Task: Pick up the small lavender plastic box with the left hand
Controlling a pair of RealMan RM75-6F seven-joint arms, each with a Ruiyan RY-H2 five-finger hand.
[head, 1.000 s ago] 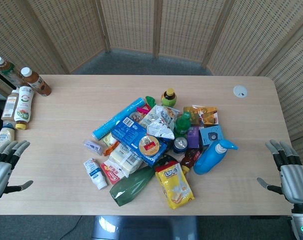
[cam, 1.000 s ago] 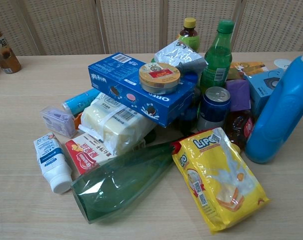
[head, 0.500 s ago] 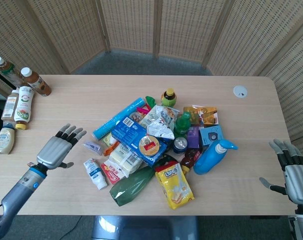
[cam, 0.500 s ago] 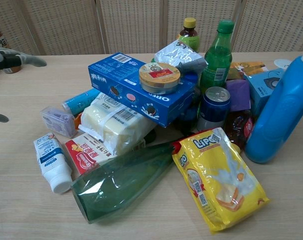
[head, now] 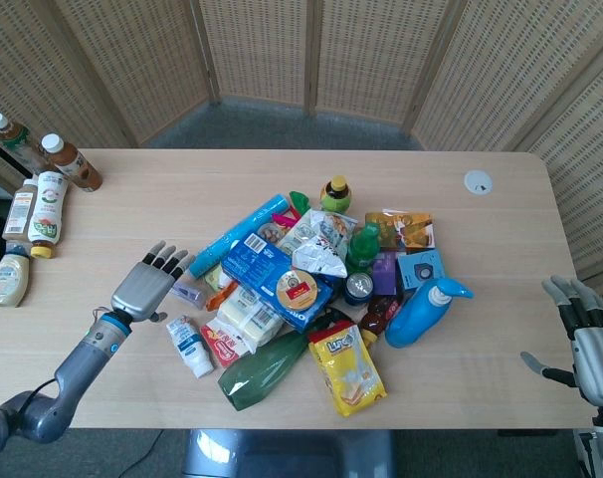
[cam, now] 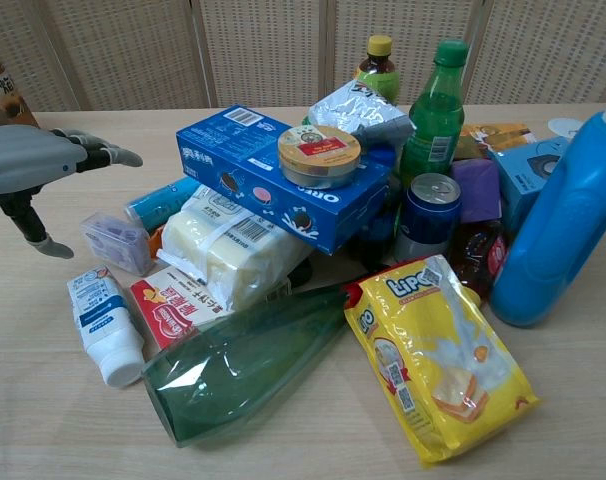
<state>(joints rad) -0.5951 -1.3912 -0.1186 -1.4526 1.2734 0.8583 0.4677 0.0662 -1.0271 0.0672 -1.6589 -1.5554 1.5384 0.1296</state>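
The left hand [head: 146, 286] hovers with fingers spread wide, holding nothing, the small lavender plastic box [head: 188, 293] just to its right on the bench [head: 122, 199].

The right hand [head: 590, 344] is spread too.

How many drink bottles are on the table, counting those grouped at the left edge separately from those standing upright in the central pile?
left-edge bottles: 5
upright in the pile, the yellow-capped bottle and the green bottle: 2
Total: 7
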